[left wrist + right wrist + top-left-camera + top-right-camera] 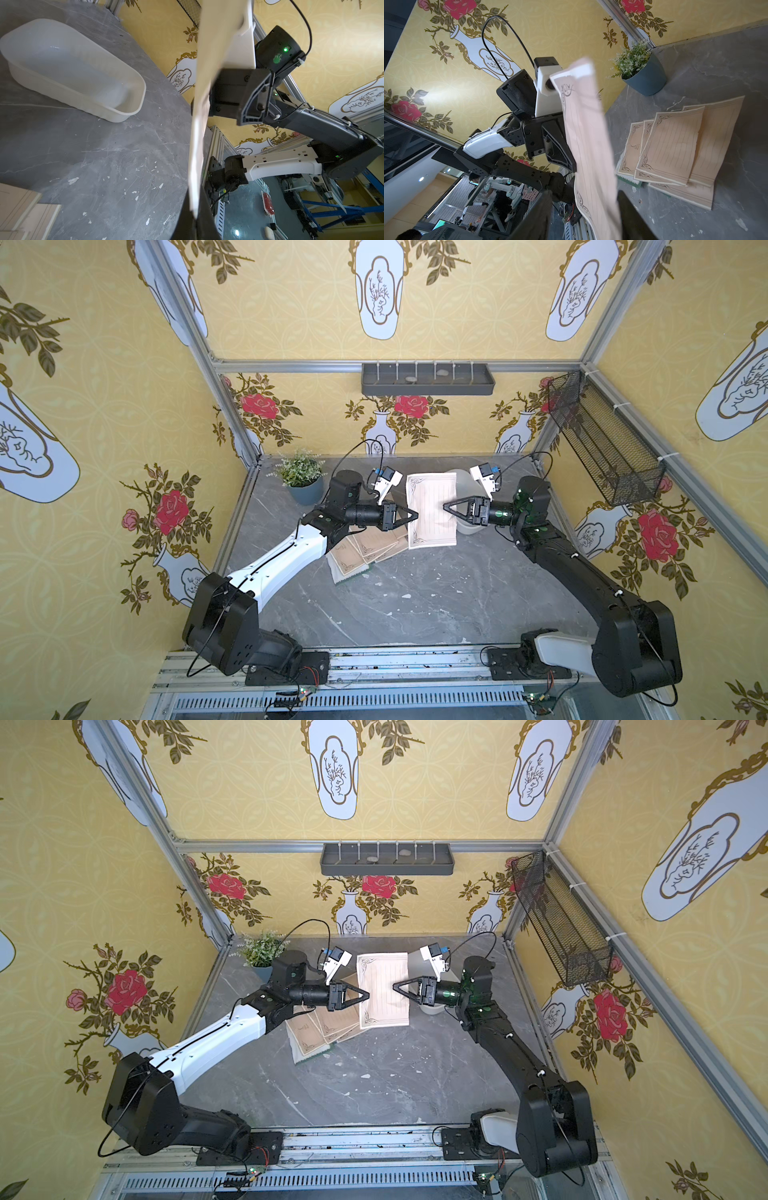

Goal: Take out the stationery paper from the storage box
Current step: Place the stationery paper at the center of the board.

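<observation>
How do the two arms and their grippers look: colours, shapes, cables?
Left arm: black, white forearm shell. Right arm: black, white link near its base, green wrist lights. Left gripper and right gripper: black triangular jaws, white camera mounts, looping black cables.

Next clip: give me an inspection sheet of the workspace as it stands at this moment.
Surface: grey marble table, dotted with small white flecks.
Job's things: storage box empty; one stationery sheet held in the air; pile of sheets lying on the table outside the box.
Clutter: potted plant at a back corner.
Grippers: left gripper shut on the held sheet's edge; right gripper open, fingers either side of the sheet.
Cables: black cable loops above both wrists.
Surroundings: grey wall tray, black mesh basket, floral wallpaper.
</observation>
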Controlling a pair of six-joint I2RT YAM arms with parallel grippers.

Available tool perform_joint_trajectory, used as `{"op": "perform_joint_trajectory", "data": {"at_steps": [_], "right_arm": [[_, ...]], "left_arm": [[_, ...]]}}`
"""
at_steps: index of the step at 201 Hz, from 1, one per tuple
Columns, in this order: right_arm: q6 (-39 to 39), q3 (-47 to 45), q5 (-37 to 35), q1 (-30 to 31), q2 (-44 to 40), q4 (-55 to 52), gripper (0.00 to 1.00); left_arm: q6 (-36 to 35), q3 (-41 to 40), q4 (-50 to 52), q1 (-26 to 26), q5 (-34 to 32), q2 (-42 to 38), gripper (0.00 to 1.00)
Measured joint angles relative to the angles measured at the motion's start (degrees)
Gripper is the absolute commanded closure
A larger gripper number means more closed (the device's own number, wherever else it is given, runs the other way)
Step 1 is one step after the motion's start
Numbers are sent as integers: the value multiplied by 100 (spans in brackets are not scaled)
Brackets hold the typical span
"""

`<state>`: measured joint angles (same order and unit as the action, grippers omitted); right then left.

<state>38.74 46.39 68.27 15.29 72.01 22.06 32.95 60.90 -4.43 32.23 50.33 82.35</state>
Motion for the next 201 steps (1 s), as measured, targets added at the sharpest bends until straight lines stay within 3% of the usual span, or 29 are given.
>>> {"op": "perform_joint_trajectory", "data": {"at_steps": [7, 42, 63, 78, 86, 108, 144, 154, 162, 170, 178, 194, 201], "right_arm": [[-22, -11, 9, 4, 7, 0, 100], [-42, -131, -4, 28, 7, -76, 100], [-87, -136, -2, 37, -48, -125, 47], [-149, -107, -4, 46, -42, -225, 41], [-190, -105, 7, 46, -33, -269, 47], [-256, -107, 22, 79, 0, -326, 100], [-282, -164, -7, 94, -24, -424, 100], [-306, -164, -22, 107, -70, -459, 69], [-328, -149, -52, 118, -107, -549, 57], [-382, -129, -68, 118, -133, -612, 54], [-426, -114, -70, 120, -133, -640, 61], [-505, -111, -61, 127, -133, -717, 99], [-542, -111, -59, 131, -133, -728, 100]], "left_arm": [[0, 0, 0, -9, -13, 0, 100], [0, -4, 20, -31, -37, 0, 100], [0, -39, 33, -42, -57, 0, 100], [0, -57, 35, -57, -79, 0, 100], [0, -66, 44, -74, -81, 0, 100], [0, -66, 50, -85, -87, -9, 100], [4, -90, 61, -94, -101, -20, 100], [4, -105, 59, -94, -103, -31, 100], [4, -120, 59, -94, -105, -44, 100], [4, -142, 59, -94, -127, -63, 100], [7, -155, 61, -94, -127, -83, 100], [7, -162, 59, -94, -157, -103, 100], [7, -162, 61, -96, -173, -107, 100]]}}
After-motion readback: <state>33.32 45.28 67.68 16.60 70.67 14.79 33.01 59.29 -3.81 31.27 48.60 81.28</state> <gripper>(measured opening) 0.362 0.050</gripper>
